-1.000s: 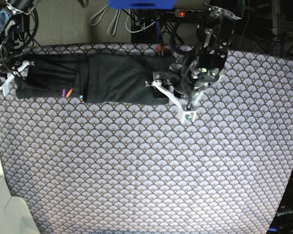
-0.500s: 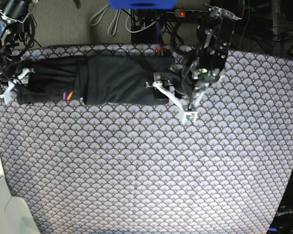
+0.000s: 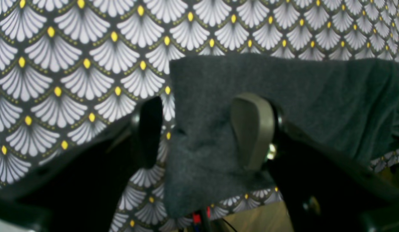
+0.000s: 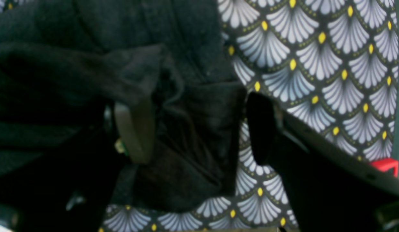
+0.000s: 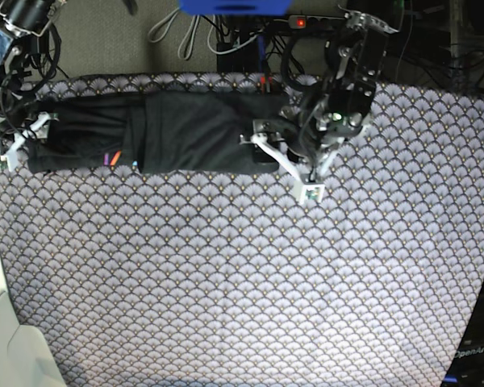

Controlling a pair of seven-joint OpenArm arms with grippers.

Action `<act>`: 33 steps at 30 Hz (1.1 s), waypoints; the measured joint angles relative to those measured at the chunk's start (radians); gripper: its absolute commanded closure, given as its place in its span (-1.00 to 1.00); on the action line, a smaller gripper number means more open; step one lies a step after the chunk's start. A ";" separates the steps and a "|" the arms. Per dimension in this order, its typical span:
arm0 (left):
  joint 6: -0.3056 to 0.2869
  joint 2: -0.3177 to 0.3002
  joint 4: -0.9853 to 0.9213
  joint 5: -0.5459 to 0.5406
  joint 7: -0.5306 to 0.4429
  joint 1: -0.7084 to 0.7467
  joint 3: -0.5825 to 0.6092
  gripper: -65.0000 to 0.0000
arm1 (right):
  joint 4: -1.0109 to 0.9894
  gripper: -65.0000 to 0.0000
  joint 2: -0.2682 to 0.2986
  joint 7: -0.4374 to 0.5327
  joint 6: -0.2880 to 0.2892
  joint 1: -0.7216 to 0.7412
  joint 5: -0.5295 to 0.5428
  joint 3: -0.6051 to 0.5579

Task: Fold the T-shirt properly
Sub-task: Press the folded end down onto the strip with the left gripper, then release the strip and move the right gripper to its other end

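The left claw is reaching down from the far edge, its jaws standing apart astride a fold of the shirt. The right claw is sitting low at the opposite end, jaws spread wide around bunched fabric.

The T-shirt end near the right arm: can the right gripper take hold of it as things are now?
Probably yes. The right gripper stands open with the bunched end of the T-shirt between its fingers, and nothing blocks them from closing on it.
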 measured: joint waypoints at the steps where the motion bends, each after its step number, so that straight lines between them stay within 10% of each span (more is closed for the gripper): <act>1: 0.000 0.000 0.000 0.000 0.000 0.000 0.000 -0.12 | 0.000 -0.33 -0.003 0.003 -0.004 -0.003 0.003 0.000; 14: 0.000 0.000 0.002 0.000 0.000 0.000 0.000 -0.12 | 0.004 1.00 -0.030 0.008 0.010 -0.011 0.039 -0.003; 33: -0.001 0.003 0.156 -0.002 0.004 0.007 -0.222 -0.12 | 0.420 1.00 -0.135 -0.125 0.013 -0.055 -0.041 -0.025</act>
